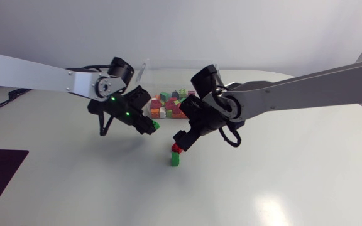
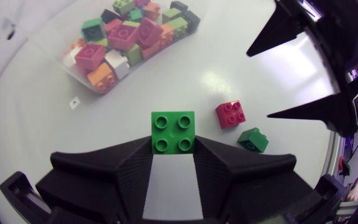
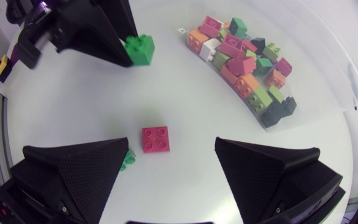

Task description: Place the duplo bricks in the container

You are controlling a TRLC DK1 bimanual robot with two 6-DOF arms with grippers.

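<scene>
A smooth white table shows soft glare from overhead light.

The left arm enters from the frame's left edge, its left pincer near centre clamping a green brick. The right arm crosses from the right edge, its right pincer angled downward with fingers spread wide.

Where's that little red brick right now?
In the head view the red brick lies on the table near the middle, below the open jaws of the right arm, beside a dark green brick.
</scene>
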